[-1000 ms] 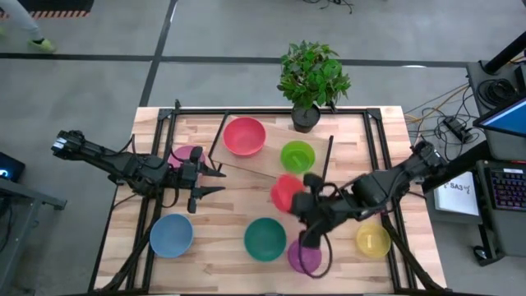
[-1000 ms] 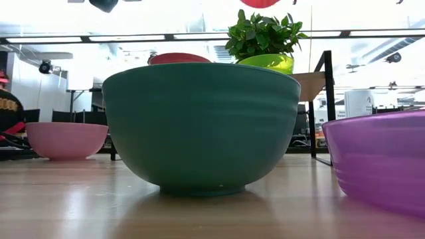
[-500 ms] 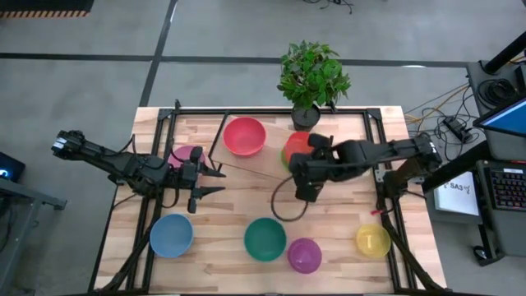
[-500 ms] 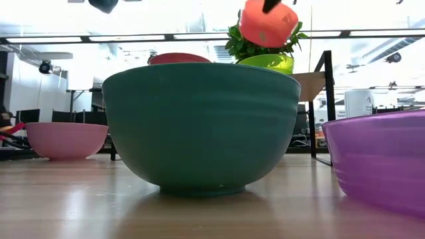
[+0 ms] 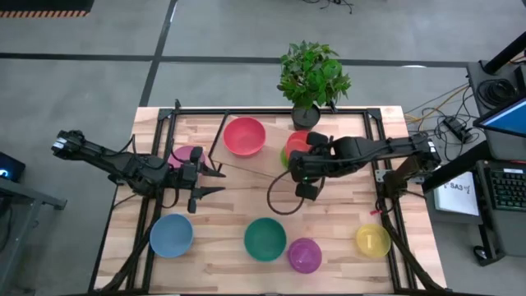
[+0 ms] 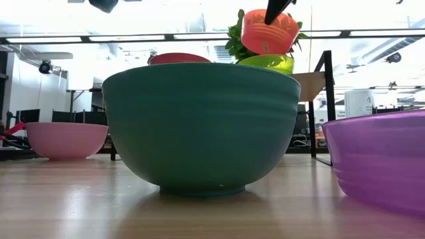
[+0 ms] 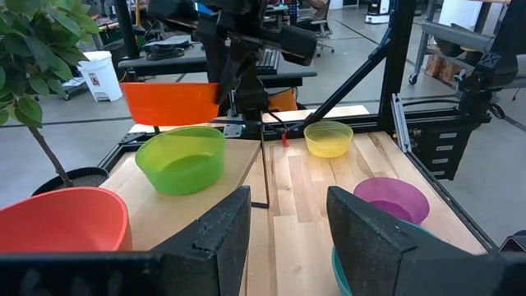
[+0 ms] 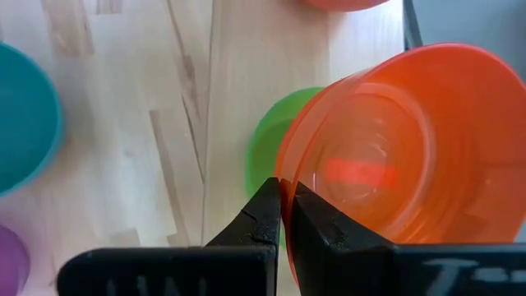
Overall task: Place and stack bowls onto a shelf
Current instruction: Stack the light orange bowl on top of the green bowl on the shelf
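Since half a second ago your right gripper (image 8: 282, 215) has edged the orange bowl (image 8: 394, 148) a little farther over the lime green bowl (image 7: 181, 158); it hangs in the air just above it (rim pinched between both fingers, tilted). The lime green bowl sits on the shelf (image 5: 261, 164) beside the red-orange bowl (image 5: 244, 136). Your left gripper (image 7: 283, 218) waits near the pink bowl (image 5: 186, 155), fingers apart. 5 bowls rest on the tabletop (image 5: 230, 210): pink, blue (image 5: 171, 234), teal (image 5: 265, 238), purple (image 5: 304, 255), yellow (image 5: 372, 240).

The table (image 5: 238, 210) carried pink (image 5: 186, 155), blue (image 5: 172, 235), teal (image 5: 265, 238), purple (image 5: 304, 255) and yellow (image 5: 372, 240) bowls; the shelf (image 5: 261, 163) bore red (image 5: 244, 136) and green (image 7: 182, 158) ones.
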`<move>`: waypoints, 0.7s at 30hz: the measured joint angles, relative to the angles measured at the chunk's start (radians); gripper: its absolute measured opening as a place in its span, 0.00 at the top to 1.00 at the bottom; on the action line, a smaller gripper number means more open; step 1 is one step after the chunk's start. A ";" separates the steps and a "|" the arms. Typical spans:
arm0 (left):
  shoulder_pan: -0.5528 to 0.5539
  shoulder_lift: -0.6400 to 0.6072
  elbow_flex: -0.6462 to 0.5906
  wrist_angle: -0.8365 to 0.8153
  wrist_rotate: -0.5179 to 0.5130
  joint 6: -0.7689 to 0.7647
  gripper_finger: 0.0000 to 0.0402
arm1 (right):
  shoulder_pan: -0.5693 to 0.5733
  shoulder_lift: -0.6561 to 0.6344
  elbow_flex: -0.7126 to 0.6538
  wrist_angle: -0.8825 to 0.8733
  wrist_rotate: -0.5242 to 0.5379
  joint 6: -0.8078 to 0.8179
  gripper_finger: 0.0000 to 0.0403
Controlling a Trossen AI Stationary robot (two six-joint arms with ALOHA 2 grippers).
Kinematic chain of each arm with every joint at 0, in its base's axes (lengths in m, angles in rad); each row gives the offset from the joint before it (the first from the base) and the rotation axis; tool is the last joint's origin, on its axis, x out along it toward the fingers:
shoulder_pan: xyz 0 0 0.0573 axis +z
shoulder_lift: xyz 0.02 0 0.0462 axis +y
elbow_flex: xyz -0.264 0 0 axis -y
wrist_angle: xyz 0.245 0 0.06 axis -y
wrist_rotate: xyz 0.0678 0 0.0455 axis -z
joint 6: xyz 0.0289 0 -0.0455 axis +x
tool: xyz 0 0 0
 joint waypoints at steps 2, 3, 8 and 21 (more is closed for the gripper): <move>0.000 0.000 0.000 0.000 0.000 0.000 0.64 | 0.000 0.000 0.000 0.000 0.010 0.001 0.98; 0.000 0.000 0.000 0.000 0.000 0.000 0.64 | 0.000 0.000 0.000 0.000 0.013 0.001 0.98; 0.000 0.000 0.000 0.000 0.000 0.000 0.64 | -0.001 0.000 -0.011 0.011 0.016 0.001 0.98; 0.000 0.000 0.000 0.001 0.000 0.000 0.64 | -0.010 0.000 -0.080 0.050 0.030 0.002 0.98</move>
